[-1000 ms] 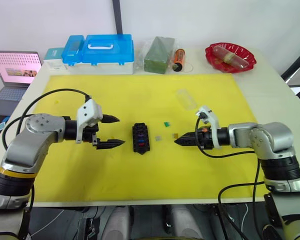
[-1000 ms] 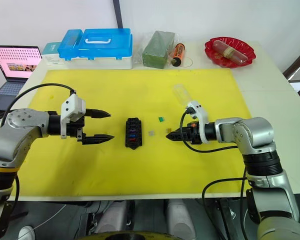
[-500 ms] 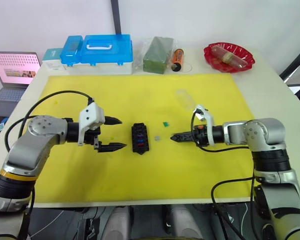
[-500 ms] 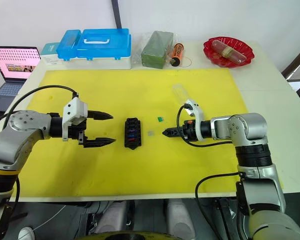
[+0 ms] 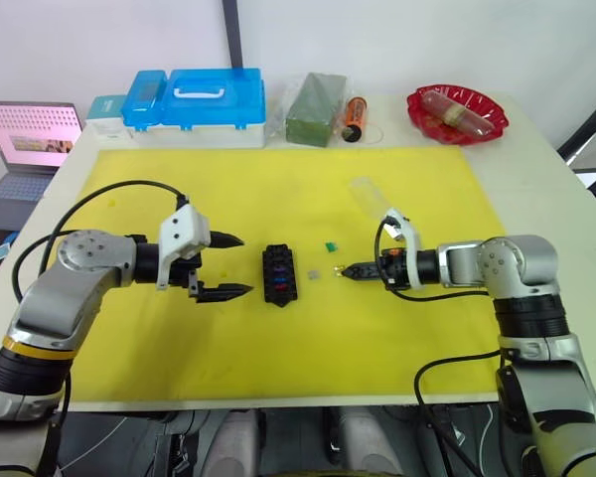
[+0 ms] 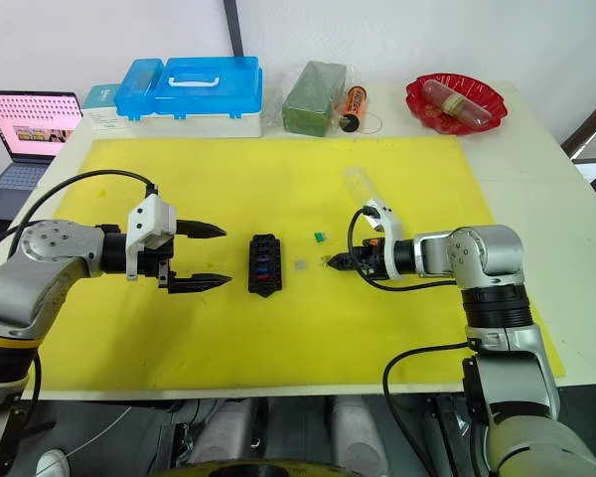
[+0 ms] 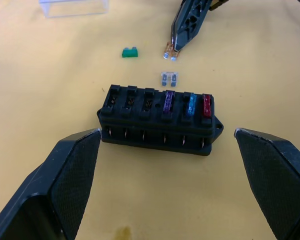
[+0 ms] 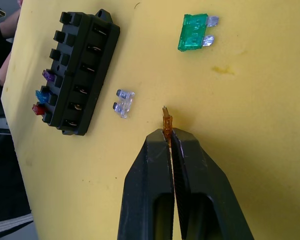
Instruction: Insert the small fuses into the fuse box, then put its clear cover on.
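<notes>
The right gripper point(image 8: 168, 134) pinches a tiny orange plastic fuse point(image 8: 166, 123) near the small black plastic fuse box point(image 5: 278, 273) on the yellow mat point(image 5: 278, 189). The left gripper point(image 5: 228, 264) waits wide open beside the box.

My left gripper point(image 5: 222, 265) hovers low over the left half of the yellow mat point(image 5: 278, 358), forearm reaching in from the left edge, its two fingers spread wide apart. My right gripper point(image 8: 168, 133) points in from the right edge toward the mat's middle, fingers pinched on the orange fuse point(image 8: 166, 121).
</notes>
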Robot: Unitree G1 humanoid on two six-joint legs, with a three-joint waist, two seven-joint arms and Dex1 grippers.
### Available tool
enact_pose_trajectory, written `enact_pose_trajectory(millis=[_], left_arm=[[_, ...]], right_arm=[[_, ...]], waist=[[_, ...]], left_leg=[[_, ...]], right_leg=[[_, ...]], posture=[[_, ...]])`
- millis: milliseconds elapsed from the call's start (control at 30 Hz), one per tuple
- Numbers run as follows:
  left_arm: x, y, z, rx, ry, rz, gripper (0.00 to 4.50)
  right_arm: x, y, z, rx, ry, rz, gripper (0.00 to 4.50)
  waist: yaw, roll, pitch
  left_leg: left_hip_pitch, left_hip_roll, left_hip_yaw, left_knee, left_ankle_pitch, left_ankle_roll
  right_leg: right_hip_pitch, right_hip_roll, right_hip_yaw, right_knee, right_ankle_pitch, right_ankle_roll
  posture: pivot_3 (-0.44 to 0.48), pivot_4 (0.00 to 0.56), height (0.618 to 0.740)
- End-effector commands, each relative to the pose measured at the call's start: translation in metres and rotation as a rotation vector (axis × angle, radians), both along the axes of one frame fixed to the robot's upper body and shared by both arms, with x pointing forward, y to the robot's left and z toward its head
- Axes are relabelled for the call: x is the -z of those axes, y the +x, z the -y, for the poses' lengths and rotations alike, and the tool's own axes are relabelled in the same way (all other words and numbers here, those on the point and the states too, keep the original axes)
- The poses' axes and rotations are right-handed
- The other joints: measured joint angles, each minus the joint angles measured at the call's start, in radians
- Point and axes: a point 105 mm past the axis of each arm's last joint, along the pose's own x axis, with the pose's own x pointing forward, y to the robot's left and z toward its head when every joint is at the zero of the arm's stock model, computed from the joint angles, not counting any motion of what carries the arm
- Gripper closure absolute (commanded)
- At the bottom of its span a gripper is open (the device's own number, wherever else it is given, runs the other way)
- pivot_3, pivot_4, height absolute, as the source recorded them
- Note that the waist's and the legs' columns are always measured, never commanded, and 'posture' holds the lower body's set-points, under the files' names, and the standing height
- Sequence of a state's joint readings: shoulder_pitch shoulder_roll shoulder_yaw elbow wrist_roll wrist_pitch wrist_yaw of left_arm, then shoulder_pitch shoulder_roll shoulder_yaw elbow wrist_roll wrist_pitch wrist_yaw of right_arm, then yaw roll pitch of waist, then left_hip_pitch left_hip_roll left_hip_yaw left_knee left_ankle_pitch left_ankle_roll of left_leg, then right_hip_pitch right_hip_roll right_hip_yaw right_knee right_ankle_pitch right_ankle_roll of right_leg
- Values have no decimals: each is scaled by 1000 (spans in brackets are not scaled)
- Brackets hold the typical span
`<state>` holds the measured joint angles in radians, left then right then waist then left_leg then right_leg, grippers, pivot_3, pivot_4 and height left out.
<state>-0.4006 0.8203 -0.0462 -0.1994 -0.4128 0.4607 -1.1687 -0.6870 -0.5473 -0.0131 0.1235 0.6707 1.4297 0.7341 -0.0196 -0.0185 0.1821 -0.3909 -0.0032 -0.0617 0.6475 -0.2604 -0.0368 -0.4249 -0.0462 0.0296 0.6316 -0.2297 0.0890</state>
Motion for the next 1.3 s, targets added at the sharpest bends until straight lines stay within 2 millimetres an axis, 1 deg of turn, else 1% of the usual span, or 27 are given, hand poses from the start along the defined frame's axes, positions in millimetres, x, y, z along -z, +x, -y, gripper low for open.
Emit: enact_pose_trajectory(millis=[33, 133, 367, 600, 800, 1000, 1067, 1100, 1233, 1300], left_arm=[[-6, 0, 2, 9, -3, 41, 0], [-6, 1, 2, 11, -4, 43, 0], [-6, 5, 6, 18, -9, 55, 0], [-4, 4, 8, 15, -18, 62, 0], [-3, 3, 8, 1, -27, 66, 0], [-1, 2, 8, -5, -28, 66, 0], [-1, 2, 8, -5, -28, 64, 0], [0, 1, 9, -4, -28, 63, 0], [0, 1, 10, 2, -24, 61, 0], [0, 2, 10, 5, -24, 62, 0]], right_arm=[[-29, 3, -6, -71, -18, 104, 4478], [-36, -1, -13, -179, -86, 153, 4478], [-34, -15, -14, -488, -277, 209, 4478], [-38, -12, -14, -684, -403, 237, 4478], [-34, -5, -17, -747, -467, 247, 4478], [-31, 7, -23, -730, -485, 266, 4478], [-35, 11, -27, -707, -473, 282, 3992], [-37, 13, -28, -701, -466, 287, 3839], [-54, 15, -31, -671, -414, 305, 2451], [-62, 16, -29, -646, -395, 317, 1732]], waist=[[0, 0, 0], [-1, 0, 0], [1, 0, 0], [-1, 0, 0], [1, 0, 0], [1, 0, 0], [1, 0, 0], [1, 0, 0], [2, 1, 0], [2, 1, 0]], left_leg=[[0, 0, 0, 0, 0, 0], [0, 0, 0, 0, 0, 0], [0, 0, 0, 0, 0, 0], [0, 0, 0, 0, 0, 0], [0, 0, 0, 0, 0, 0], [0, 0, 0, 0, 0, 0], [0, 0, 0, 0, 0, 0], [0, 0, 0, 0, 0, 0], [0, 0, 0, 0, 0, 0], [0, 0, 0, 0, 0, 0]], right_leg=[[0, 0, 0, 0, 0, 0], [0, 0, 0, 0, 0, 0], [0, 0, 0, -1, 0, 0], [-1, 0, 0, -1, 0, 0], [-1, 0, 0, 0, 0, 0], [-1, 0, 0, 0, 0, 0], [-1, 0, 0, 0, 0, 0], [-1, 0, 0, 0, 0, 0], [-1, 0, 0, 0, 0, 0], [-1, -1, 0, 0, 0, 0]], posture=[[0, 150, 740], [0, 150, 740], [0, 150, 740], [0, 150, 740], [0, 150, 740], [0, 150, 740], [0, 150, 740], [0, 150, 740], [0, 150, 740], [0, 150, 740]])
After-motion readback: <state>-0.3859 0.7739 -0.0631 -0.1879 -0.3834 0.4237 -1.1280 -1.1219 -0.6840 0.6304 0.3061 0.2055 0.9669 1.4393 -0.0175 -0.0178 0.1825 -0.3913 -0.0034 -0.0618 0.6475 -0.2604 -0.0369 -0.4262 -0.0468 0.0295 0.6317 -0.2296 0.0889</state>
